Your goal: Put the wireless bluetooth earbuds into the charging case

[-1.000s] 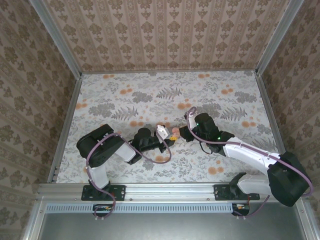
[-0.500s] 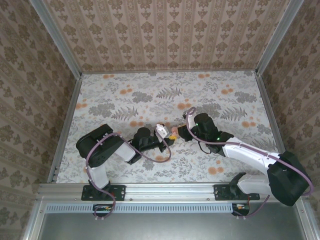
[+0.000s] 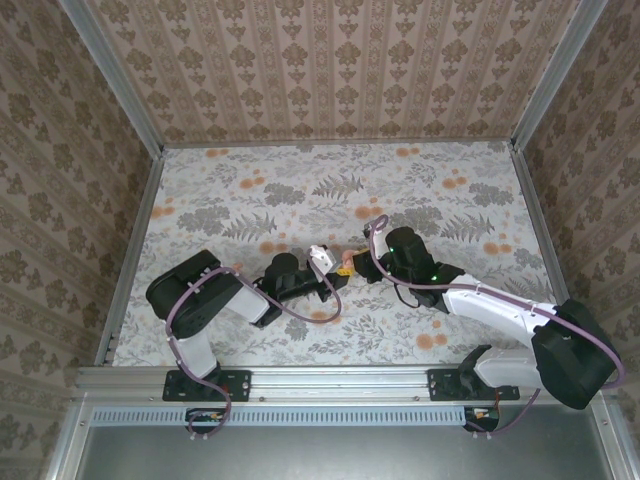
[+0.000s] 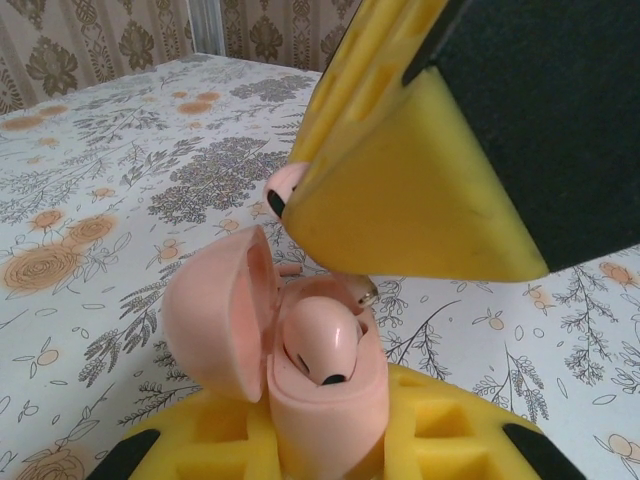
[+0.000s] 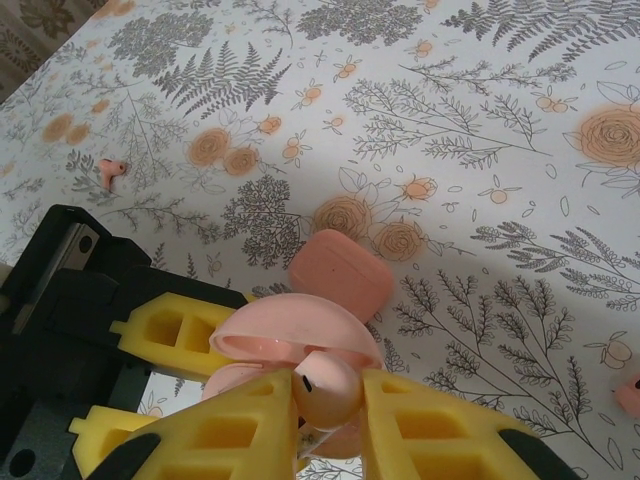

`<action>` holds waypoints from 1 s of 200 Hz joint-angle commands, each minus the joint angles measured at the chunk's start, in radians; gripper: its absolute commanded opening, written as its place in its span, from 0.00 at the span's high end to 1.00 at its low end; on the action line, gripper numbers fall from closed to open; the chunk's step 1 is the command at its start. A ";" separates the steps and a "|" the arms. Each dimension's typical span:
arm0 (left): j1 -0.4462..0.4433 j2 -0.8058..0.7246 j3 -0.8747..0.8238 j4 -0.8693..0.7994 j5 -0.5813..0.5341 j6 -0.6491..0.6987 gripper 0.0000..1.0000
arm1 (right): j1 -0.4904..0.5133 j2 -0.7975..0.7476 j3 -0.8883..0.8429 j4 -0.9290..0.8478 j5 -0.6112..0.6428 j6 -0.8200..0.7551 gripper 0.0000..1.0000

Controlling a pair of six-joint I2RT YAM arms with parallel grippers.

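1. Top view: the left fingers (image 3: 335, 274) and the right fingers (image 3: 354, 265) meet tip to tip low over the flowered surface (image 3: 300, 190). The charging case (image 3: 346, 261) is a small pink spot right between the tips. From this view I cannot tell how either pair of fingers stands.

2. Left wrist view: the left fingers (image 4: 430, 440) are clamped on the lower body of the charging case (image 4: 320, 430). The case stands upright between them, its lid swung open to the left. A second earbud (image 4: 322, 350) sits in a well of the case. The right fingers (image 4: 400, 190) hang tilted just above the case. The earbud (image 4: 285, 190) pokes out at their lower left tip, above the open lid.

3. Right wrist view: the right fingers (image 5: 255, 415) are pinched together on the earbud (image 5: 325, 385), held between their tips. Just beyond the tips is the open charging case (image 5: 290, 345), gripped by the left fingers (image 5: 170, 330). A flat pink rounded piece (image 5: 340, 275) shows just past the case; I cannot tell whether it belongs to it. A loose earbud (image 5: 112, 172) lies on the surface (image 5: 480, 150) well beyond the fingers, to the left.
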 commanded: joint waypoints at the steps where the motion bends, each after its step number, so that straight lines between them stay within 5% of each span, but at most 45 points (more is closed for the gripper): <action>1: 0.007 -0.033 0.017 0.047 0.017 -0.027 0.89 | 0.012 0.007 -0.012 0.038 0.012 0.020 0.79; 200: 0.027 -0.067 -0.018 0.053 -0.003 -0.049 0.89 | 0.028 -0.014 0.015 -0.031 0.056 0.023 0.79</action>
